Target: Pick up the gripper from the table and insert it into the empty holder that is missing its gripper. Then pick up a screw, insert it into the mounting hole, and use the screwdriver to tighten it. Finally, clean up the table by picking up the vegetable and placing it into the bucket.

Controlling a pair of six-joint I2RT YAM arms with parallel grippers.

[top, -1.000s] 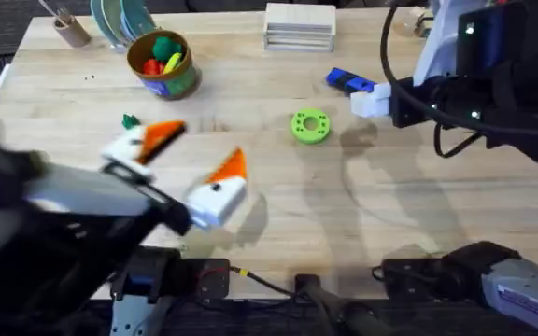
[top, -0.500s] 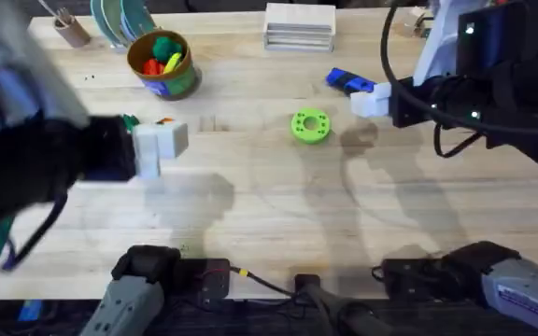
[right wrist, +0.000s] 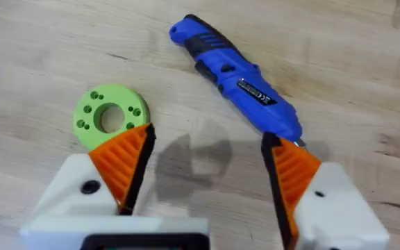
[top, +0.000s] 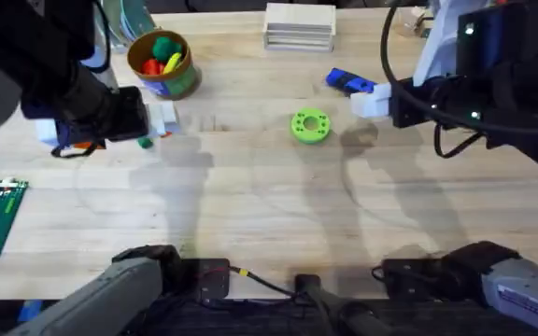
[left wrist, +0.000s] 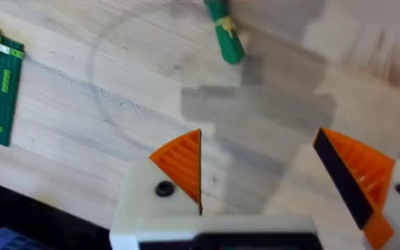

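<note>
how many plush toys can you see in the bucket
3 show: a green one, a red one and a yellow one, all inside the bucket. More may lie hidden underneath.

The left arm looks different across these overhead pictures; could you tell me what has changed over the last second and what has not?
The left gripper swung from the table's near left side up and away, ending by the vegetable near the bucket. Its fingers are open and empty. The right gripper, the screwdriver, the green disc and the bucket stayed put.
</note>
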